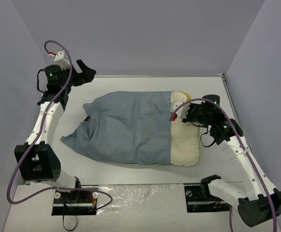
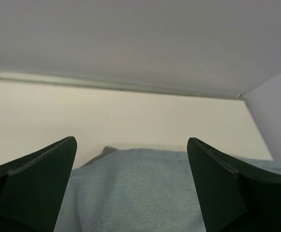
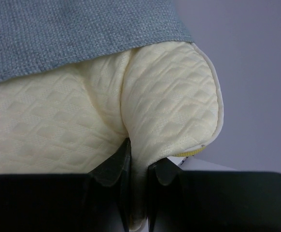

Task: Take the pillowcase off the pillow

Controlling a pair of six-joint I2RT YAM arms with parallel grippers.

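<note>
The blue-grey pillowcase [image 1: 126, 130] lies across the middle of the table and covers most of the cream pillow [image 1: 185, 145], whose right end sticks out of its open mouth. My right gripper [image 1: 185, 114] is shut on a pinched fold of the pillow near its far right corner; in the right wrist view the cream quilted fabric [image 3: 169, 96] is squeezed between the fingers [image 3: 121, 169], with the pillowcase hem [image 3: 82, 34] just above. My left gripper [image 1: 82, 72] is open and empty, raised near the back left, beyond the pillowcase's closed end [image 2: 135, 193].
Grey walls enclose the white table [image 1: 131, 87] at the back and both sides. The arm bases [image 1: 75, 198] stand at the near edge. The small red connector on my right gripper's camera mount shows at the pillowcase mouth.
</note>
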